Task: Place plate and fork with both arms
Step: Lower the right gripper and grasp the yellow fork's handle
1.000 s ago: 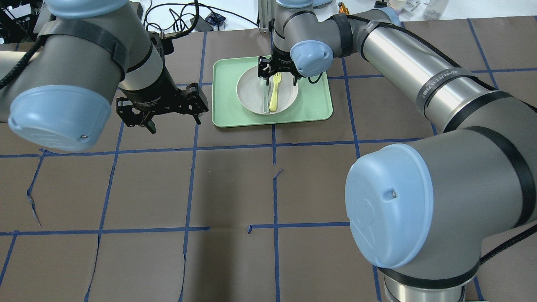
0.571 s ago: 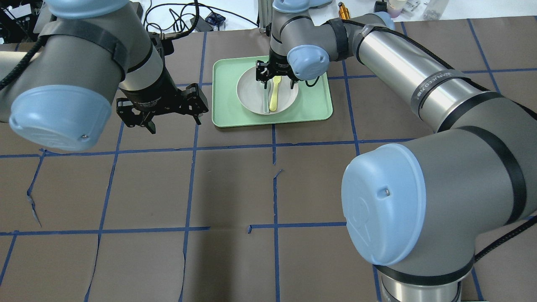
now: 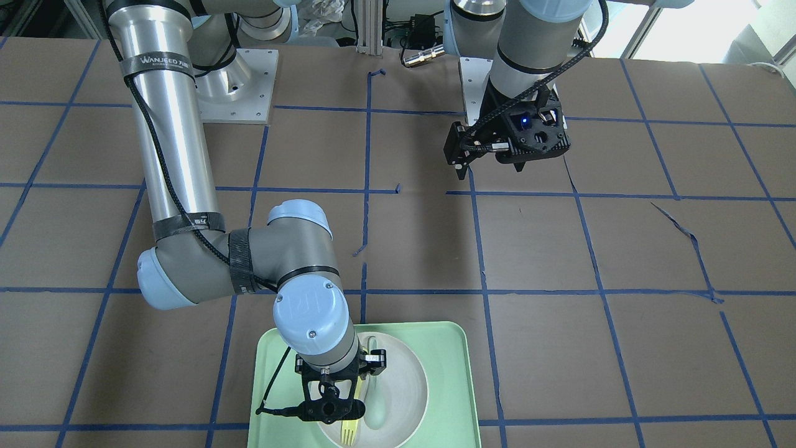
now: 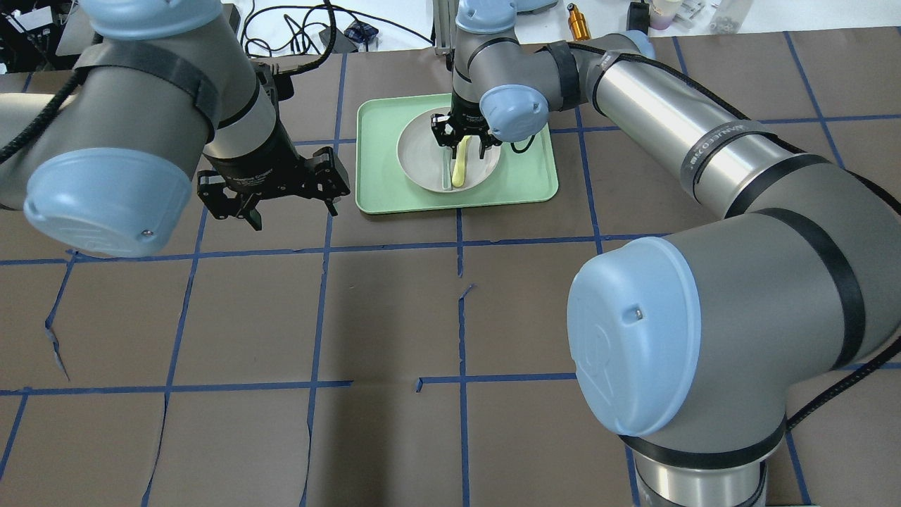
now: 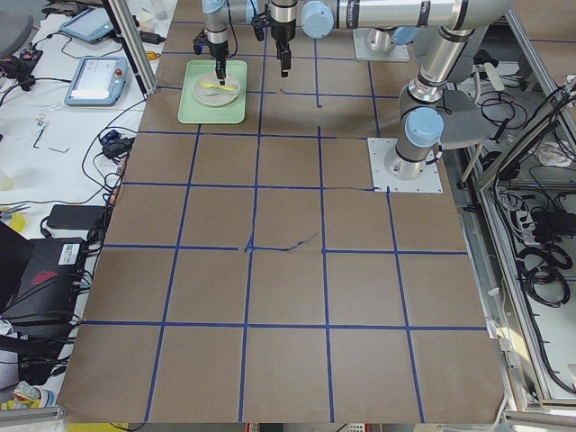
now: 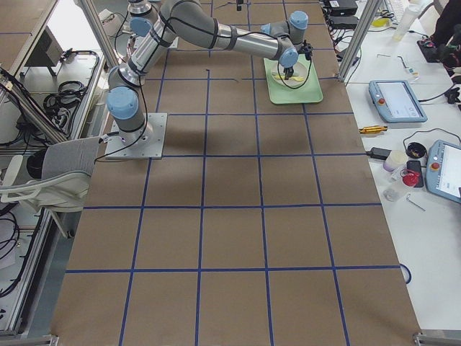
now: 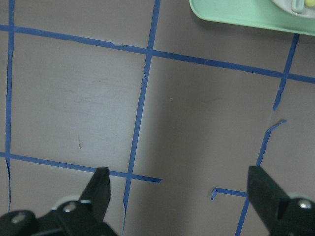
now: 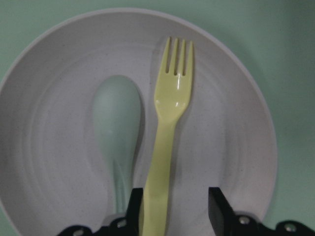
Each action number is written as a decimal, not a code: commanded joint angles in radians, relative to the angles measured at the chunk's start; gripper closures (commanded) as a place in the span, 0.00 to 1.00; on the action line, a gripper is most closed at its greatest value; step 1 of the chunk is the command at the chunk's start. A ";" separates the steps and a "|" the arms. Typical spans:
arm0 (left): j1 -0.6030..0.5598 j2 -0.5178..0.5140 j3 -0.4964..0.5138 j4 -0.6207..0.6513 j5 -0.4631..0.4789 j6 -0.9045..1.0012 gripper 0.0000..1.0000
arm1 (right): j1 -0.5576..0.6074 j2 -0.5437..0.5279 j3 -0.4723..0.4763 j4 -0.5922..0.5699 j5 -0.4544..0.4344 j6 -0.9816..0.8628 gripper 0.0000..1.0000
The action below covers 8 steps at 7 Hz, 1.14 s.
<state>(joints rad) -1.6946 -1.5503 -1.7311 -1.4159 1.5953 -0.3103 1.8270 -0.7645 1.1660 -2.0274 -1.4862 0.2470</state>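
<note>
The right gripper [image 8: 175,192] is positioned over the round off-white plate [image 8: 54,162], jaws set narrowly apart astride the handle of the slim pale-yellow plastic fork [image 8: 170,123], not clamped. The fork lies in the plate beside a pale grey-green spoon [image 8: 117,123]; the plate sits on a rectangular mint-green tray [image 4: 528,179]. The left gripper [image 4: 292,211] hangs with jaws spread wide over the brown table [image 4: 387,317], beside the tray.
</note>
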 commanded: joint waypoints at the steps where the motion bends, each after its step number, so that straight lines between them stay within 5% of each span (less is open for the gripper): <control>1: 0.000 -0.001 -0.002 0.000 0.000 0.000 0.00 | 0.000 0.005 0.003 -0.001 0.000 0.000 0.46; 8: 0.000 0.001 -0.007 0.000 0.000 -0.001 0.00 | 0.008 0.005 0.034 -0.030 -0.003 0.002 0.51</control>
<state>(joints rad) -1.6948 -1.5506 -1.7368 -1.4159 1.5953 -0.3102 1.8342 -0.7594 1.1952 -2.0506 -1.4892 0.2485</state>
